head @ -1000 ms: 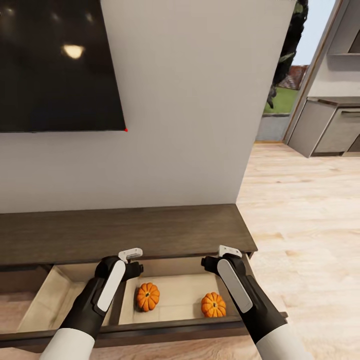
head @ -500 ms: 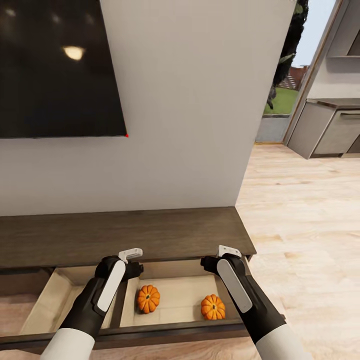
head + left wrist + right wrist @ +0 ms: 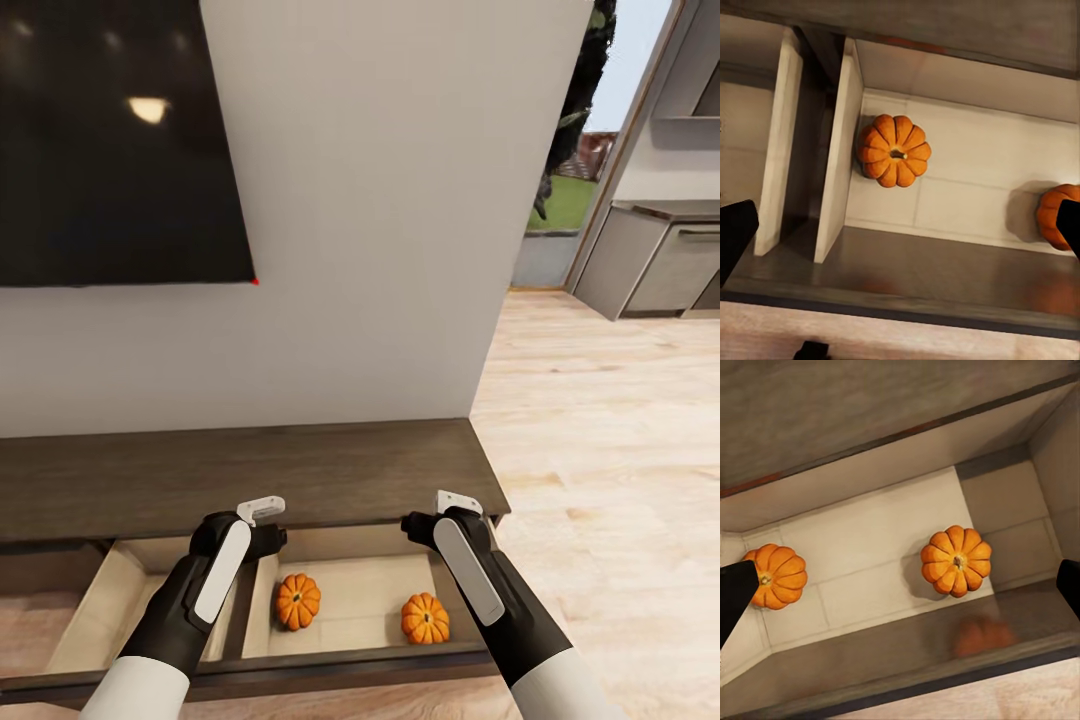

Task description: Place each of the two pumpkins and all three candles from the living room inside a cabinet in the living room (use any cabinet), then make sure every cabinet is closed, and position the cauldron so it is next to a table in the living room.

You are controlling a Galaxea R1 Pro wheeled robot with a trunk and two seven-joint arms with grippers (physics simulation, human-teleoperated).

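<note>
Both pumpkins already lie inside the cabinet, in its open right-hand drawer: one pumpkin sits near the drawer's left wall and the other pumpkin lies toward the right, the two well apart on the pale drawer floor. So that share of the job looks done, going by how things lie. Left to do, as I judge it, are the three candles, the shutting of the drawers and the placing of the cauldron by a table. Counted: two pumpkins, two pulled-out drawers side by side. The left pincer and the right pincer hang above the drawer, each released and empty, with fingertips spread wide at the edges of their wrist views.
</note>
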